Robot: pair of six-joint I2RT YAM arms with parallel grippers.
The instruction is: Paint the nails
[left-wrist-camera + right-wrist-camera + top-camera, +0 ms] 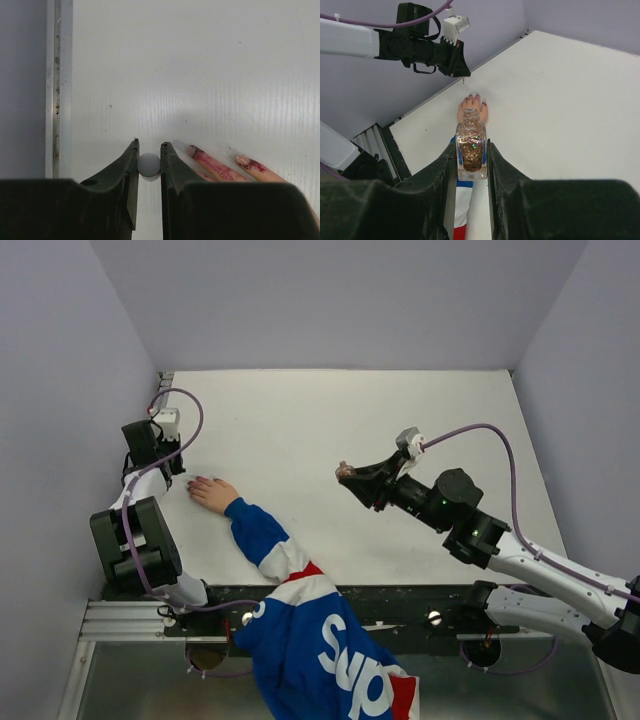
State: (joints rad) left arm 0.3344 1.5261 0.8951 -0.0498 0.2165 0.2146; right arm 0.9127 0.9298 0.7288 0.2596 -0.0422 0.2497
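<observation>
A bare hand [212, 493] with a blue, white and red sleeve [300, 610] lies flat at the table's left. Its nails [194, 150] and fingertips are smeared pinkish-red; they also show in the right wrist view [476, 96]. My left gripper [149, 147] is shut on a pale round cap [149, 165], just left of the fingertips and close to the table. In the top view it [178, 472] is beside the fingers. My right gripper [471, 142] is shut on an open, clear glitter polish bottle [471, 150], held upright above mid-table [346, 472].
A metal rail [56, 85] runs along the table's left edge next to the grey wall. The sleeved arm crosses the front rail [430, 618] between the two arm bases. Grey walls close the table on three sides.
</observation>
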